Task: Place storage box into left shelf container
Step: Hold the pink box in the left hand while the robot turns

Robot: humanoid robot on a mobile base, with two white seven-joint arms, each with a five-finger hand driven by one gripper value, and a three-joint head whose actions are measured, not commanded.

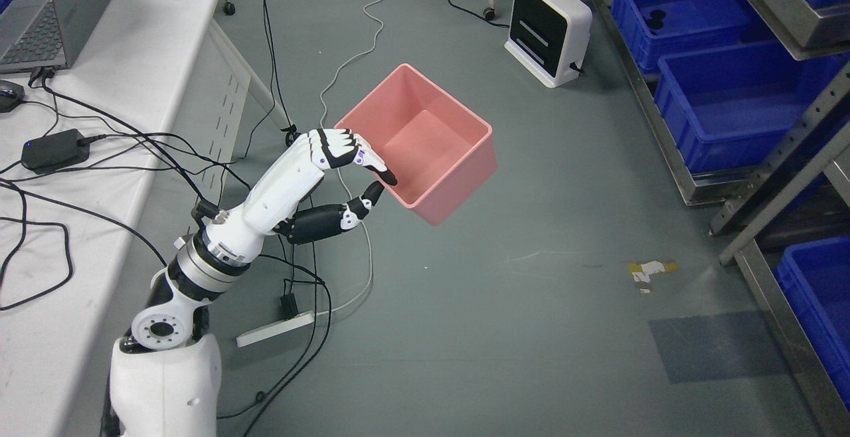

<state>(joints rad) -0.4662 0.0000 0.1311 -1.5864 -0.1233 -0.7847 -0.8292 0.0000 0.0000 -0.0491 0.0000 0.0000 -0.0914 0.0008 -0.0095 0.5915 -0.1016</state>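
Observation:
A pink open-topped storage box (438,158) hangs in the air above the grey floor, tilted, in the middle of the head view. My left hand (378,181) is shut on its near-left rim, with the fingers (345,148) over the edge and the thumb (368,196) under it. The box is empty inside. My left arm rises from the lower left. A metal shelf (671,158) on the right holds blue containers (730,108). My right arm does not show.
A white table (99,158) with a laptop (46,18), cables and a power brick (53,148) runs along the left. Cables and a power strip (275,329) lie on the floor. A white box-shaped device (548,28) stands on the floor behind the box.

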